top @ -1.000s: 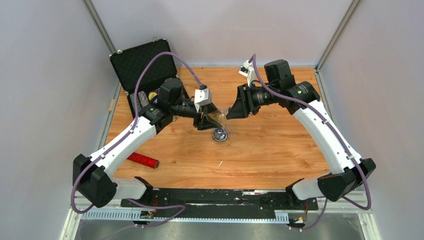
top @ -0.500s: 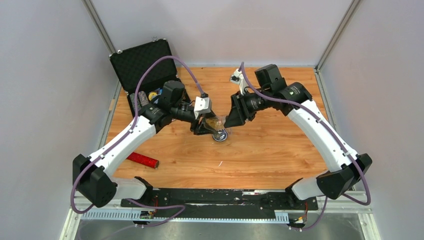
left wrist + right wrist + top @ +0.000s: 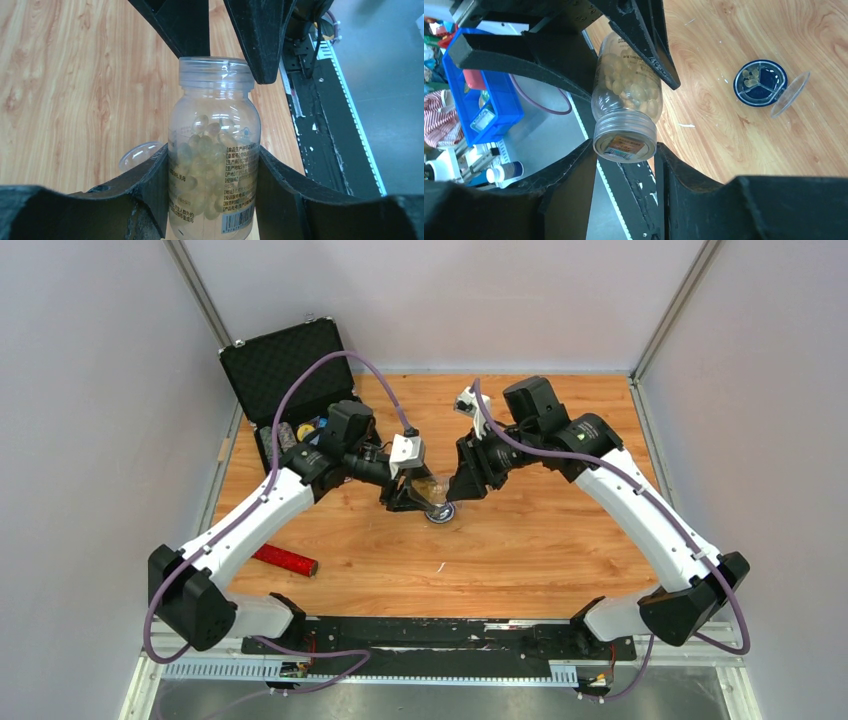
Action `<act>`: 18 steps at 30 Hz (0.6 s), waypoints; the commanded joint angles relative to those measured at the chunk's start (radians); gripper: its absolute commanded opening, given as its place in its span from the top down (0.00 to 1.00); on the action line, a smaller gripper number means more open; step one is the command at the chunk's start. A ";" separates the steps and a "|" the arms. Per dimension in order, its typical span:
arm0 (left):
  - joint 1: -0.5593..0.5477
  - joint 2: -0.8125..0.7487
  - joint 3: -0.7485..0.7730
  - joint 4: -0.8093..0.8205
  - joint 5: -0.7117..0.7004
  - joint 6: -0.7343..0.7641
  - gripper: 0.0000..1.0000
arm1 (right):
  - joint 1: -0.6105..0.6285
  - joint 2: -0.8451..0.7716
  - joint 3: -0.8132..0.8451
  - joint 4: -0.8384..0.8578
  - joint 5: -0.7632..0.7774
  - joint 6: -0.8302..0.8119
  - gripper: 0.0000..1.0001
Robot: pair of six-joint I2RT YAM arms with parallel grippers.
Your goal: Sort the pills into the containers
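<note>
My left gripper (image 3: 212, 167) is shut on a clear pill bottle (image 3: 214, 145) full of yellowish capsules and holds it tilted above the table (image 3: 428, 487). My right gripper (image 3: 625, 150) has come in from the right, and its fingers (image 3: 260, 40) touch both sides of the bottle's cap (image 3: 625, 142). The container, a small round dark blue dish (image 3: 760, 82) with clear dividers, sits on the wood just below the bottle (image 3: 440, 511). A few capsules (image 3: 751, 75) lie in one compartment. Its clear lid (image 3: 790, 94) lies open beside it.
An open black case (image 3: 285, 365) holding small items stands at the back left. A red cylinder (image 3: 285, 560) lies at the front left. A blue bin (image 3: 484, 100) shows off the table's edge in the right wrist view.
The right arm has moved slightly down with its fingers still on the bottle's cap. The left gripper has kept hold of the bottle and lowered it slightly over the dish.
</note>
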 commanded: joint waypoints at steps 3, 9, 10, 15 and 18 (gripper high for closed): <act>-0.016 -0.075 -0.050 0.303 -0.041 -0.080 1.00 | 0.014 0.050 -0.007 0.075 0.051 0.204 0.69; -0.019 -0.117 -0.151 0.500 -0.163 -0.149 1.00 | 0.012 0.084 0.053 0.086 0.096 0.456 0.64; -0.020 -0.126 -0.175 0.510 -0.178 -0.156 1.00 | 0.012 0.092 0.071 0.089 0.106 0.493 0.63; -0.022 -0.150 -0.247 0.639 -0.239 -0.208 1.00 | 0.011 0.117 0.126 0.104 0.167 0.652 0.60; -0.022 -0.155 -0.273 0.681 -0.257 -0.259 1.00 | -0.004 0.121 0.137 0.104 0.201 0.700 0.57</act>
